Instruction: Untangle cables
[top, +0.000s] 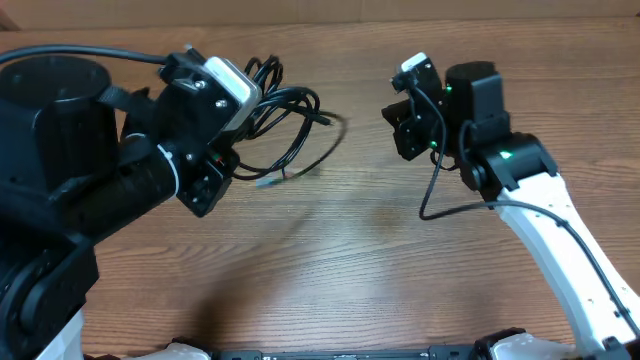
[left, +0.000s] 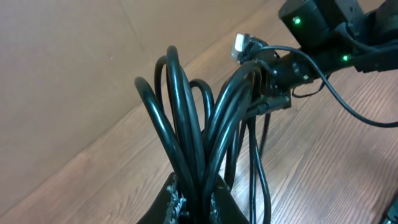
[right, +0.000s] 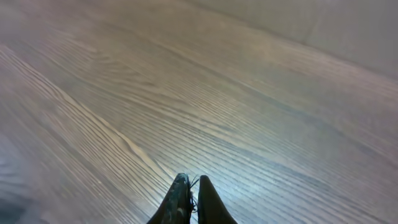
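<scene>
- Overhead: black cable tangle (top: 293, 128) at the far left-centre of the wooden table (top: 350, 270), one loop and a pale plug end (top: 268, 182) hanging above the wood.
- Left wrist: left gripper (left: 194, 202) clamped tight on the bunched loops, which stand upright from the fingers.
- Right wrist: right gripper (right: 189, 200) pinched almost closed above bare wood, well apart from the tangle; any hold too small to tell.

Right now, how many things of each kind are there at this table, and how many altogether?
Robot arms: 2, the left arm and the right arm.
Cable bundles: 1, the cables, pinched in the left gripper; the single cords are too knotted to count.
Total: 3.
</scene>
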